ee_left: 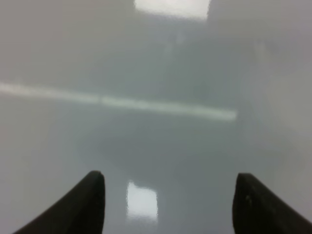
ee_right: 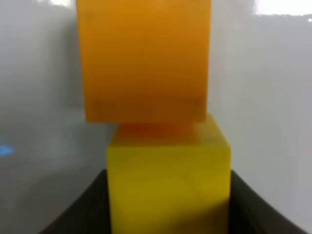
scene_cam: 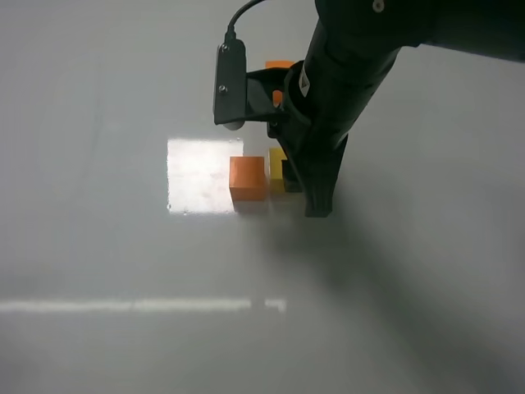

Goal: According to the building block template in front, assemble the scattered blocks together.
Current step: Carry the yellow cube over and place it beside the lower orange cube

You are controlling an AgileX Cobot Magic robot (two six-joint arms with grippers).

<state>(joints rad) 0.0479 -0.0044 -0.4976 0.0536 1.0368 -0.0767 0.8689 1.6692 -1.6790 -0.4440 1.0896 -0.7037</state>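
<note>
The right pincer (ee_right: 168, 214) is clenched on the yellow cube (scene_cam: 277, 162), down near the middle of the bench (scene_cam: 98, 246) and just beside the orange cube (scene_cam: 248, 178); whether they touch is unclear. The template bar (scene_cam: 279, 64) lies farther back, mostly hidden by the arm. The left pincer (ee_left: 168, 204) hangs released above the bench.

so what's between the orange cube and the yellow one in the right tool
Nothing: the exterior high view shows at most a sliver of bare table between the orange cube and the yellow cube.
</note>
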